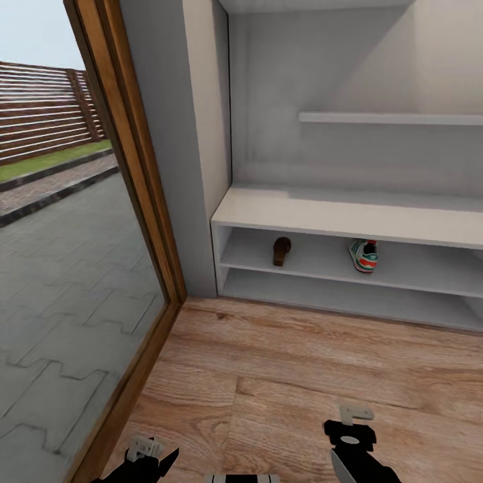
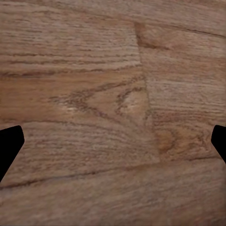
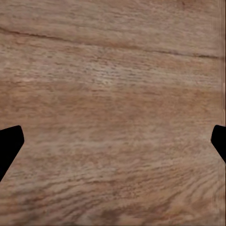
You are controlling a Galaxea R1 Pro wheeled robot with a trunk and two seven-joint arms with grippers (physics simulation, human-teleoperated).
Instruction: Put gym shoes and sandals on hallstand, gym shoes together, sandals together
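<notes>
Sandal (image 1: pixel 282 251) + gym shoe (image 1: pixel 364 255) on hallstand (image 1: pixel 349 213) shelf, apart; both grippers spread, empty

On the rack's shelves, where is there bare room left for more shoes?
On the hallstand, the upper shelf is bare between the sandal and the gym shoe, left of the sandal to the side wall, and right of the shoe. The lower shelf and bench top look bare. Nowhere crowded.

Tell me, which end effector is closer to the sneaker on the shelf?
The right. The right end effector is low over the floor, almost straight below the sneaker. The left end effector sits farther off toward the glass door.
</notes>
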